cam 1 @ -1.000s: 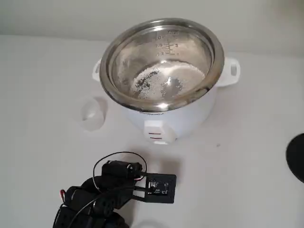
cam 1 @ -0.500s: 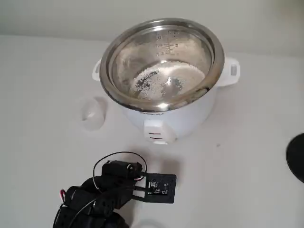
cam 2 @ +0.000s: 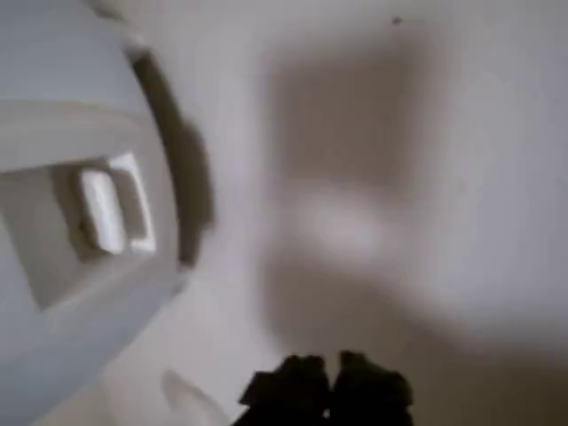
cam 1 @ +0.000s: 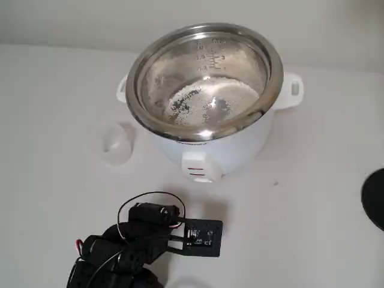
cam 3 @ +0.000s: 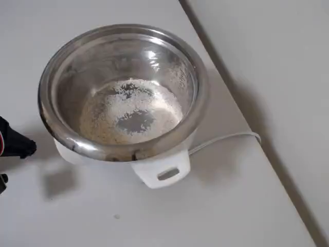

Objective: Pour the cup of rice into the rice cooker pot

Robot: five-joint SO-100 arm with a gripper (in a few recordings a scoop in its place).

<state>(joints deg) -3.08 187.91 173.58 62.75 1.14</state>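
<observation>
The rice cooker pot point(cam 1: 134, 84) is a shiny steel bowl in a white cooker body point(cam 1: 210, 153) at the table's middle. White rice point(cam 1: 210, 102) covers its bottom, and the overhead view shows the same rice point(cam 3: 128, 110) inside the pot point(cam 3: 46, 87). The small translucent cup point(cam 1: 117, 143) stands on the table left of the cooker, apart from it, and looks empty. My black arm point(cam 1: 132, 249) is folded low at the near edge, well away from the cup. In the blurred wrist view my gripper point(cam 2: 327, 390) shows dark fingertips close together with nothing between them, beside the cooker's front point(cam 2: 53, 266).
A white power cord point(cam 3: 226, 139) runs from the cooker toward the table's edge in the overhead view. A dark round object point(cam 1: 375, 198) pokes in at the right edge of the fixed view. Bare white table lies between my arm and the cooker.
</observation>
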